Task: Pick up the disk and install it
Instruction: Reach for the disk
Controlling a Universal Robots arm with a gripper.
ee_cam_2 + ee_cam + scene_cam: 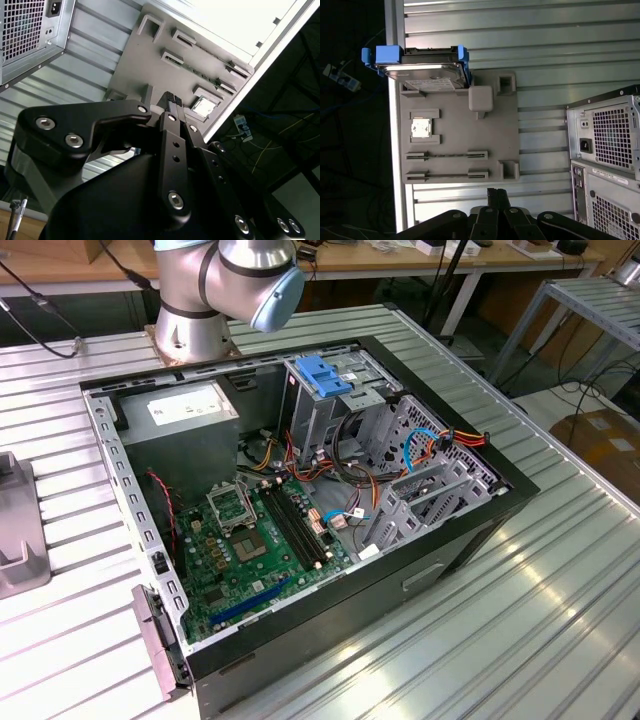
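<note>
The disk (422, 70) is a grey metal drive with a white label and blue side rails. In the first wrist view it rests in a slot at one corner of a grey fixture plate (455, 130). My gripper (496, 193) hovers off the opposite edge of that plate, well apart from the disk. Its black fingers are pressed together and hold nothing. In the second wrist view the gripper (172, 99) is shut in front of the same plate (150, 65). The exterior view has my arm's base (195, 300) behind the open computer case (300, 490).
The plate also holds a processor chip (420, 128) and two memory sticks (447, 155). The case's rear panel (605, 150) stands close beside the plate. Inside the case are a motherboard (260, 540), a power supply (185, 410), cables and a drive cage with a blue bracket (325, 375). The ribbed metal table (520, 620) surrounds it.
</note>
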